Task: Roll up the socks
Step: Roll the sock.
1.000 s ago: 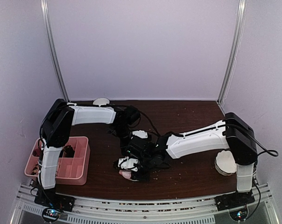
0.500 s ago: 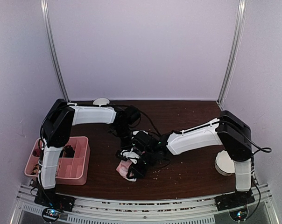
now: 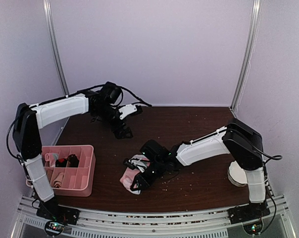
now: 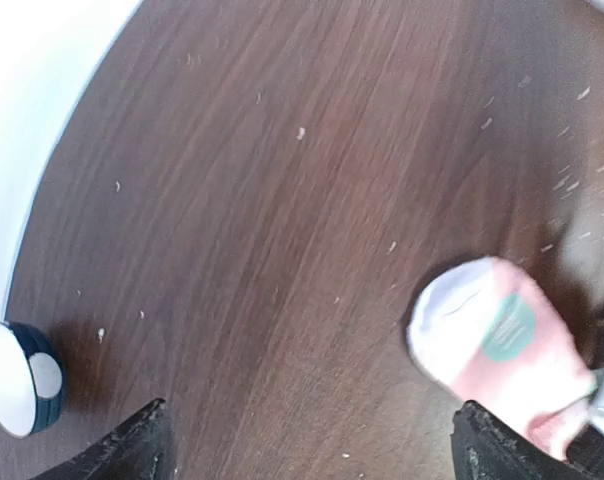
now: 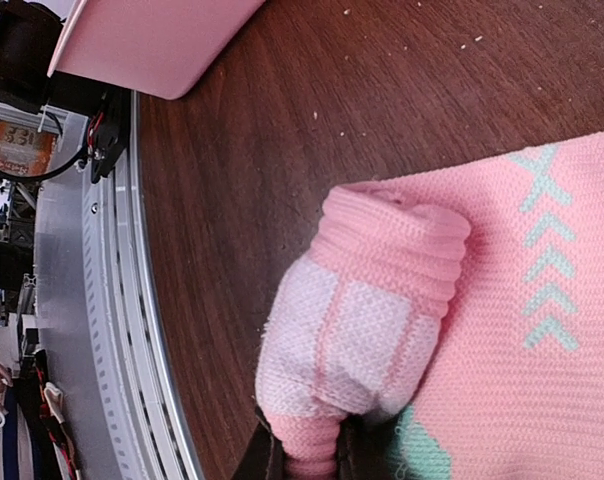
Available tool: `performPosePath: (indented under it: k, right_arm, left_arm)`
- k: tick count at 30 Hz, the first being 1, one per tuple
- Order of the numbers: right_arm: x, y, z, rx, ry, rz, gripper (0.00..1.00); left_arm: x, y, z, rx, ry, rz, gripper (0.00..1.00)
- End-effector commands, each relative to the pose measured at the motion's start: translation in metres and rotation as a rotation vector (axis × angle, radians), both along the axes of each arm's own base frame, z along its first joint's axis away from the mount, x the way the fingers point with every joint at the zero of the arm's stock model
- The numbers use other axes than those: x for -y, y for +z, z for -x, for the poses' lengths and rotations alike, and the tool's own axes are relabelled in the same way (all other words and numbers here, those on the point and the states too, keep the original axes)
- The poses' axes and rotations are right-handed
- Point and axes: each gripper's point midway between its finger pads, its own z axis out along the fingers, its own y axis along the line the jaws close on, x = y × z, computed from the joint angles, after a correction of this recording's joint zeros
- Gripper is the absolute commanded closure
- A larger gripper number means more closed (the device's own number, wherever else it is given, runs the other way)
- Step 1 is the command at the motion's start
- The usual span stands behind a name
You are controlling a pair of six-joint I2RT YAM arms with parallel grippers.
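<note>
- An orange sticker (image 5: 17, 147) with dark digits is seen on the equipment beyond the table's near rail (image 5: 102, 300) in the right wrist view; the digits are too blurred to be read with certainty.
- The pink sock bundle (image 3: 129, 178) is found on the brown table (image 3: 204, 124), near its front edge and left of centre. Mint-green chevrons, a white-and-pink patch and a ribbed cuff are shown on it.
- The right gripper (image 3: 139, 179) is narrowed and clamped on a fold of the pink sock bundle, part of which is covered by the wrist in the top view.
- The left gripper (image 3: 124, 130) is held above the far left of the table with its jaws spread wide and nothing between them.
- A pink tray (image 3: 88, 171) is set at the front left, well apart from the bundle; dark items (image 3: 70, 161) lie in one far compartment, too small to be identified.
- A white disc (image 3: 238, 172) rests beside the right arm's base.
- A white and dark-blue round object (image 4: 17, 378) is seen at the table's edge in the left wrist view.
- Pale specks are scattered over the wood.
</note>
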Motion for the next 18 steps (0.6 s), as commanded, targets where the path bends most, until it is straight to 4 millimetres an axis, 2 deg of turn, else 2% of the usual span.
performPosePath:
  k: [1, 4, 8, 10, 13, 16, 17, 18]
  right_arm:
    - [0.144, -0.144, 0.060, -0.221, -0.067, 0.663, 1.00]
    - [0.143, -0.145, 0.059, -0.251, -0.104, 0.634, 1.00]
    - [0.145, -0.146, 0.057, -0.271, -0.138, 0.612, 1.00]
    - [0.145, -0.146, 0.056, -0.279, -0.155, 0.601, 1.00]
    - [0.143, -0.148, 0.052, -0.272, -0.182, 0.590, 1.00]
    - [0.141, -0.150, 0.048, -0.266, -0.212, 0.582, 1.00]
    - [0.140, -0.150, 0.047, -0.263, -0.222, 0.575, 1.00]
    - [0.139, -0.149, 0.046, -0.262, -0.228, 0.566, 1.00]
  left_arm:
    - [0.001, -0.010, 0.034, -0.223, -0.148, 0.110, 0.02]
    - [0.003, -0.030, 0.081, -0.253, -0.300, 0.049, 0.02]
    - [0.001, -0.040, 0.134, -0.316, -0.401, 0.088, 0.04]
    - [0.001, -0.043, 0.146, -0.337, -0.403, 0.106, 0.12]
    - [0.004, -0.052, 0.161, -0.390, -0.396, 0.131, 0.32]
    - [0.005, -0.058, 0.173, -0.457, -0.393, 0.153, 0.37]
    - [0.005, -0.059, 0.172, -0.456, -0.381, 0.156, 0.37]
    - [0.003, -0.061, 0.160, -0.423, -0.335, 0.148, 0.30]
